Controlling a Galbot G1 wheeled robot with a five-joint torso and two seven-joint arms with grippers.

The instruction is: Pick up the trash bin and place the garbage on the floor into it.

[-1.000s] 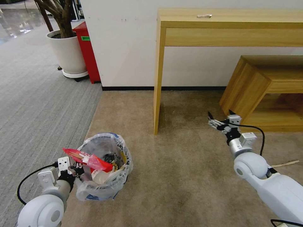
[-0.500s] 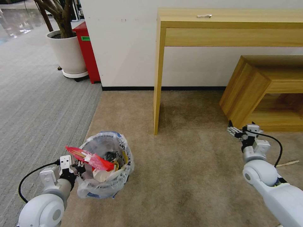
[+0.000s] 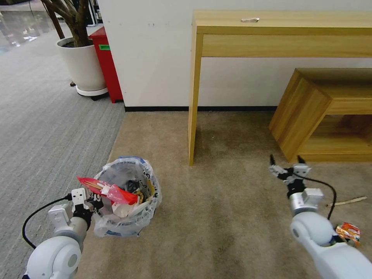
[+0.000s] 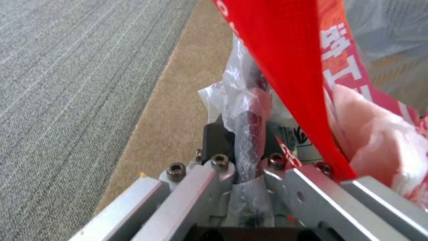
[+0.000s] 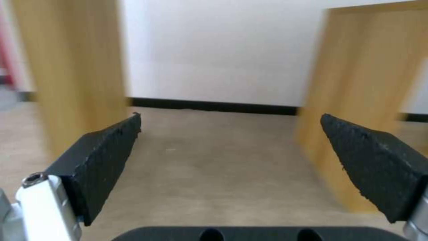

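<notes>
The trash bin, lined with a crinkled clear bag, is at the lower left in the head view, full of litter, with a long red wrapper lying across its top. My left gripper is shut on the bin's near rim. In the left wrist view its fingers pinch the bag's plastic, and the red wrapper hangs just past them. My right gripper is open over bare carpet; its black pads stand wide apart and hold nothing. Garbage on the floor: a crumpled orange-red piece beside my right arm and a wooden stick.
A tall wooden table stands against the wall, with a low wooden shelf unit beneath it. A potted plant and a red box stand at the back left. Grey carpet borders the tan rug.
My right arm has drawn back toward me and to the right, gripper still open. The crumpled orange-red piece has come into view beside it. The bin and left gripper have barely moved.
</notes>
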